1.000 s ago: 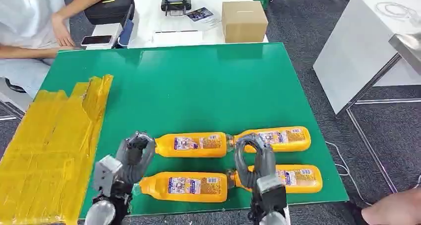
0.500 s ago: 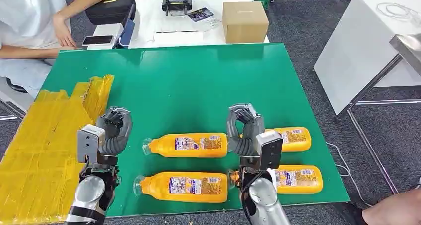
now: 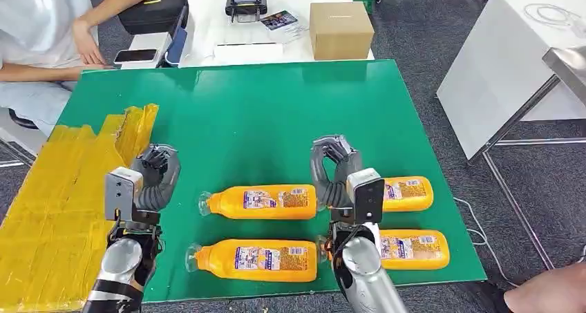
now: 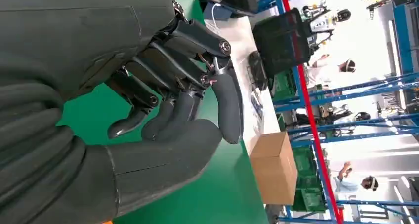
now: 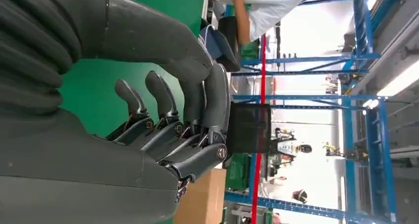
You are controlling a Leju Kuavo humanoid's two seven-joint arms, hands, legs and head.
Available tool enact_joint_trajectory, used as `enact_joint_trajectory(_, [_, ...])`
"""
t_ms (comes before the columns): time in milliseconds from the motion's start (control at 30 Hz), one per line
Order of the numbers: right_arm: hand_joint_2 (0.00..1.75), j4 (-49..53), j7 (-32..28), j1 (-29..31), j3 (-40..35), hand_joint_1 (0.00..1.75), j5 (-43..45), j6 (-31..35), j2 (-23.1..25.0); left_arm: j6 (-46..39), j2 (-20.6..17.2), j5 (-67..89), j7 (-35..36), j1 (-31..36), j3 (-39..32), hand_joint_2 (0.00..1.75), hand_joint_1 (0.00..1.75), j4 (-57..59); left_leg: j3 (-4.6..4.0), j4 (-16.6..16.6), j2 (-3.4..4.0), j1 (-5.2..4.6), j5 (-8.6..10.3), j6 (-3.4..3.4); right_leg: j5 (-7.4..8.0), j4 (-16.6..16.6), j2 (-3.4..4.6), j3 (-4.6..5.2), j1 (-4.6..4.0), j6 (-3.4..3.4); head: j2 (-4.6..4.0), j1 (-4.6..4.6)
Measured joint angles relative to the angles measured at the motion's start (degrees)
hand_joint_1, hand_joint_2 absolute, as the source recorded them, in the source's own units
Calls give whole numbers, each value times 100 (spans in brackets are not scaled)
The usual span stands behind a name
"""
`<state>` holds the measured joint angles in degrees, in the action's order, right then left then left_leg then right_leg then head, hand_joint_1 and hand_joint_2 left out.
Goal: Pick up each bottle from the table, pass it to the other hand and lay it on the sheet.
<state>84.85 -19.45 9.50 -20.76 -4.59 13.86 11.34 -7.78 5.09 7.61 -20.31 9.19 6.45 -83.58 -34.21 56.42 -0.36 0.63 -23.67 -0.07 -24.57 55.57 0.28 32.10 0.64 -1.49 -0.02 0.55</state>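
Above the bottles (image 3: pixel 262 201), both hands (image 3: pixel 157 178) (image 3: pixel 334 171) hover, fingers curled.

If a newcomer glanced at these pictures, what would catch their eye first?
Probably the four orange bottles lying in two rows near the front edge of the green table. Next, the crinkled yellow sheet at its left, with the left hand and right hand raised, holding nothing.

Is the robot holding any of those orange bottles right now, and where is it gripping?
No. Both the left hand and right hand hold nothing, fingers curled.

glossy plastic bottles (image 3: pixel 261 202), matt green tabletop (image 3: pixel 276 119), crinkled yellow sheet (image 3: pixel 55 195)
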Motion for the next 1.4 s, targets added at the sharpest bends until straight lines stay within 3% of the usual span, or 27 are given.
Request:
enact_joint_trajectory(467, [175,-83,2,27,-7,157,-2,0,0,0,-9,0,0,6,0,175,164,26,-2,0,0,0,0,0,0,0,0,2,0,0,0,0])
enact_joint_trajectory(500, [175,-83,2,27,-7,35,0,0,0,0,-9,0,0,6,0,175,9,31,-2,0,0,0,0,0,0,0,0,2,0,0,0,0])
enact_joint_trajectory(533, [175,-83,2,27,-7,0,0,0,0,0,-11,0,0,6,0,175,0,35,-2,0,0,0,0,0,0,0,0,2,0,0,0,0])
enact_joint_trajectory(900, [175,-358,277,254,-166,0,-894,380,-50,-135,-13,-39,-24,30,-35,175,0,63,-3,0,1,0,1,0,0,0,0,3,0,0,0,0])
enact_joint_trajectory(933, [0,-398,282,270,-186,0,-955,406,-50,-164,-13,-16,-35,33,-48,175,0,68,-2,0,0,0,1,0,0,0,0,3,0,0,0,0])
enact_joint_trajectory(967, [175,-420,284,283,-192,0,-997,426,-50,-188,-13,9,-37,35,-52,175,0,70,-3,0,0,0,1,0,0,0,0,3,0,0,0,0])
enact_joint_trajectory(1167, [175,-756,531,466,-360,0,-1645,481,-55,-330,-11,107,-68,64,-101,175,0,83,-3,0,1,0,1,0,0,0,0,5,0,0,0,0])
enact_joint_trajectory(1400, [175,-940,529,554,-407,0,-1751,542,-31,-365,2,205,-68,107,-107,175,0,83,-4,0,1,0,1,0,0,0,1,6,0,0,0,0])
